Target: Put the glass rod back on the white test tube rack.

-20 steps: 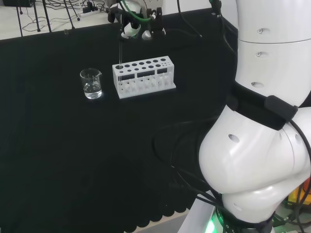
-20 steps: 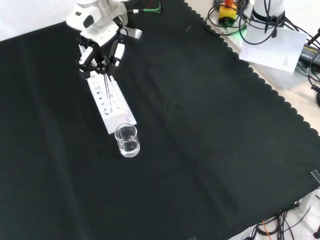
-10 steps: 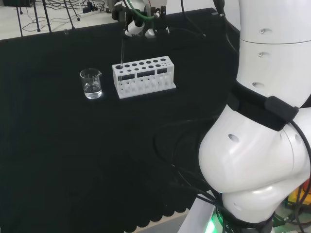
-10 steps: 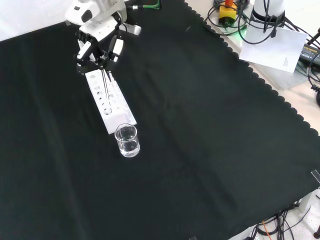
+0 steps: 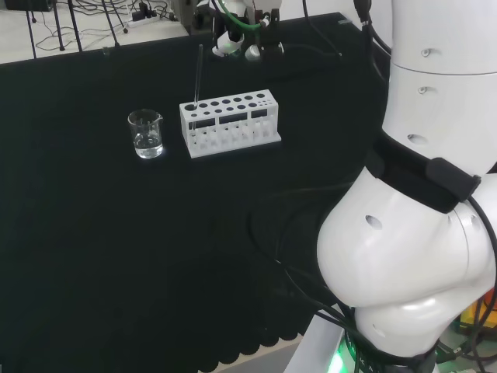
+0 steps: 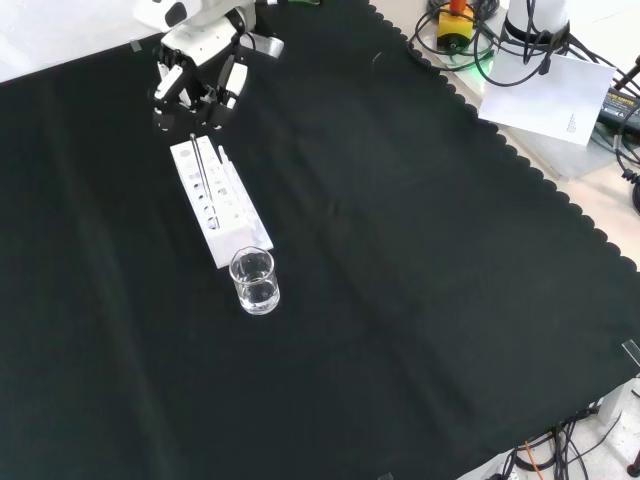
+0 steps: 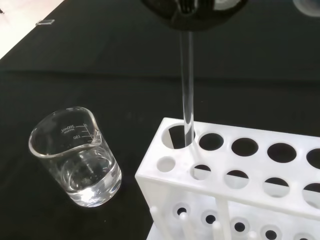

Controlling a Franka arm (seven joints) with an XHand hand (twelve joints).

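Glass rod [image 5: 197, 74] stands nearly upright in the end hole of the white test tube rack [image 5: 230, 123], at the rack's left end in the head view. Left of it on the black-clothed tabletop [image 5: 116, 233] sits a beaker [image 5: 146, 134] with clear liquid. Right of the rod, the hand [image 5: 242, 43] hangs above the rack's far side, fingers relaxed, holding nothing.

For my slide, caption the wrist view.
Glass rod standing in a corner hole of the white rack, beside a beaker.
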